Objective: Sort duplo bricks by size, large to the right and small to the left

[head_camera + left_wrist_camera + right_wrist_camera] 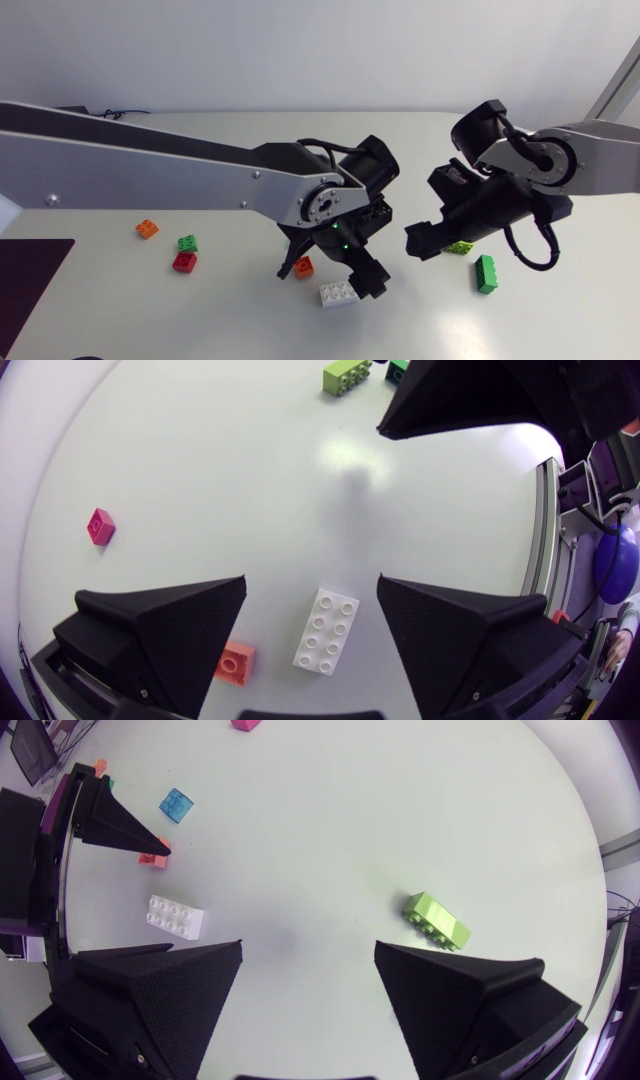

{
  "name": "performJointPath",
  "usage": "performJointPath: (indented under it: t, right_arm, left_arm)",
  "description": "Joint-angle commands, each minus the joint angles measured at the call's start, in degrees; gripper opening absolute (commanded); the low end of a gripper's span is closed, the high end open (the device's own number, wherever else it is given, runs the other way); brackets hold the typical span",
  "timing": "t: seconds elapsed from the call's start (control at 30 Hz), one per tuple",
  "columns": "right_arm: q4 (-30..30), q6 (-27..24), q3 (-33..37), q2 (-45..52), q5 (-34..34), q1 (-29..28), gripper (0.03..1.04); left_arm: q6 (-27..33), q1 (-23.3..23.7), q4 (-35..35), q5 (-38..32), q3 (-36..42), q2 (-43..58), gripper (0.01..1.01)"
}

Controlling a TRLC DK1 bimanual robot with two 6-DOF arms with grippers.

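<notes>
The left end effector (pixel 311 582) hovers, fingers apart, over the white brick (pixel 327 630). The right end effector (pixel 308 948) is likewise spread near the lime brick (pixel 437 920).

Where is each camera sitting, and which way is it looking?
Head view: fixed above the table, facing down; both my left arm and right arm show.
Left wrist view: on the left arm's last link, facing down at the white brick between the fingers of the open left claw.
Right wrist view: on the right arm's last link, facing down at the table, lime brick ahead of the open right claw.
Shared: both wrist views show the white brick and lime brick.
</notes>
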Motion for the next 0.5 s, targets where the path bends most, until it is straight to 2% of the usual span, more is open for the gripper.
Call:
performJointPath:
  t: [0.0, 0.13, 0.27, 0.37, 0.47]
  right_arm:
    - [0.1, 0.1, -0.5, 1.7, -0.8, 2.5, 0.95]
    - [-0.4, 1.3, 1.7, 4.5, -0.8, 9.7, 0.95]
    - [-1.3, 1.6, 5.0, 7.3, -1.4, 16.9, 0.95]
    - [-1.9, 0.3, 6.1, 9.1, -1.4, 21.8, 0.95]
    - [-2.0, -2.6, 6.3, 11.1, -1.8, 23.8, 0.95]
  left_arm:
    - [-0.1, 2.8, -1.6, 0.0, 1.5, -2.6, 0.989]
    - [0.0, 10.9, -4.3, 0.0, -0.1, -10.5, 0.989]
    - [0.0, 18.5, -4.6, 0.1, -5.5, -20.2, 0.989]
    - [-0.5, 24.4, -4.6, 0.2, -9.5, -26.1, 0.989]
    - [-0.1, 29.7, -4.4, 0.6, -13.1, -30.2, 0.989]
